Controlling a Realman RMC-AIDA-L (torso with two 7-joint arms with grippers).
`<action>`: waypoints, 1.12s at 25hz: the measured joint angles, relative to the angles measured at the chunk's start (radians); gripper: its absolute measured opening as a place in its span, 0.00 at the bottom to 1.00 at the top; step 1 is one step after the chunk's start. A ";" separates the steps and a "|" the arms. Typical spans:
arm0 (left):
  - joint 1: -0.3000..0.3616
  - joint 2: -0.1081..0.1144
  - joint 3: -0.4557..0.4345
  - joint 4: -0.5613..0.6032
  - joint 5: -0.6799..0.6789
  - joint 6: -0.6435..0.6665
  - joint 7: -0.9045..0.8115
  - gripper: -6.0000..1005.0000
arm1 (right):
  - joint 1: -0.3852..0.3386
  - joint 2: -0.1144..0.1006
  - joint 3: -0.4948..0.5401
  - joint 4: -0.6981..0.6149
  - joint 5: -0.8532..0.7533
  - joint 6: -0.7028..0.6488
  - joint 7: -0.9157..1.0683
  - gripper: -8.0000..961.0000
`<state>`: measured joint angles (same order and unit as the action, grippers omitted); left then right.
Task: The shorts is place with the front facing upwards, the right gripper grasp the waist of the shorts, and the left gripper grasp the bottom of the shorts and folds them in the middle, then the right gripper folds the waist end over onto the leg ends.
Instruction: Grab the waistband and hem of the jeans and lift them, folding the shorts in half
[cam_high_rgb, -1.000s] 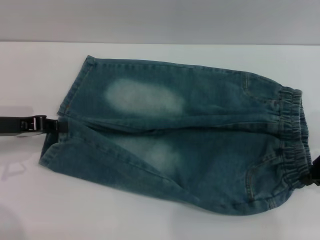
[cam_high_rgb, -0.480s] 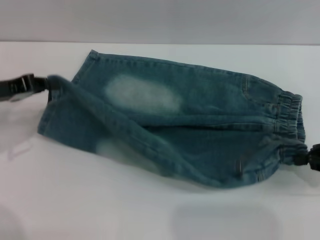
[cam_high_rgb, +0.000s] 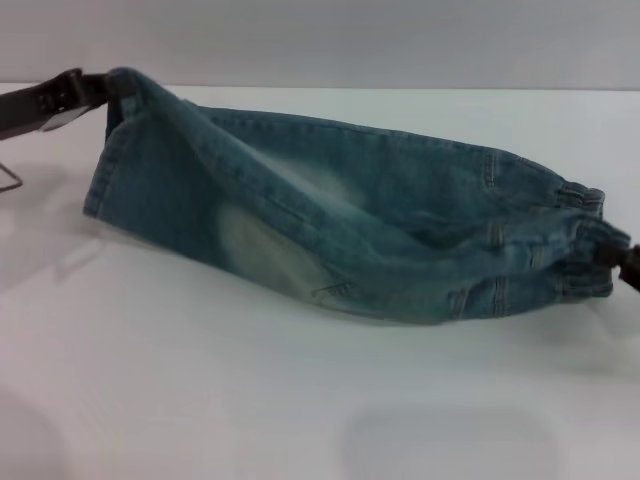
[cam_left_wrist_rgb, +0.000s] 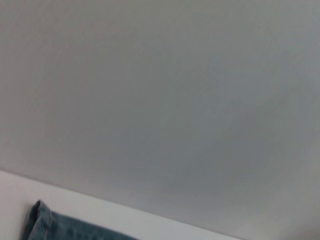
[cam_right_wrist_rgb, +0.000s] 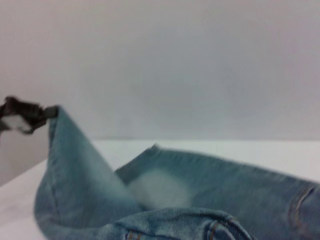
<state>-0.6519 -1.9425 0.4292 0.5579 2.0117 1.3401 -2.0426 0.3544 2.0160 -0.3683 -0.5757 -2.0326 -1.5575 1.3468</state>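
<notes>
Blue-green denim shorts (cam_high_rgb: 340, 225) stretch across the white tabletop (cam_high_rgb: 300, 400), running from near its left edge to its right edge, toward the far side, as two robot grippers hold opposite ends. The left gripper (cam_high_rgb: 95, 88), reaching in from the far left corner, has its black fingers clamped on a corner of the bottom of the shorts (cam_high_rgb: 115, 150) and holds that hem raised above the surface, so the near leg hangs from it in a slanted sheet. The other hemmed cuff lies behind it on the tabletop. The right gripper (cam_high_rgb: 622, 262), only partly visible at the right edge, is closed on the waist (cam_high_rgb: 585, 240), bunching the puckered elastic band into a tight gather clear of the table. Between the two holds, the near half of the garment is rolled up and over along its length, with a pale faded patch (cam_high_rgb: 255, 245) showing on the turned side and tan pocket stitching visible close to the waistband. The right wrist view shows the lifted cuff peaking at the left gripper, with the rest of the denim sagging below it toward the table.
</notes>
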 joint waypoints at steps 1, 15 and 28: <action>-0.006 -0.007 0.000 0.001 -0.002 -0.016 0.012 0.05 | -0.002 0.012 0.008 0.004 0.021 0.017 -0.017 0.01; -0.065 -0.104 0.051 0.009 -0.007 -0.311 0.165 0.05 | 0.008 0.053 0.031 0.151 0.281 0.197 -0.191 0.01; -0.121 -0.119 0.165 -0.024 -0.058 -0.527 0.272 0.06 | 0.060 0.055 0.031 0.267 0.390 0.402 -0.311 0.01</action>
<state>-0.7728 -2.0611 0.5939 0.5336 1.9542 0.8135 -1.7708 0.4146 2.0714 -0.3374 -0.3084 -1.6426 -1.1554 1.0356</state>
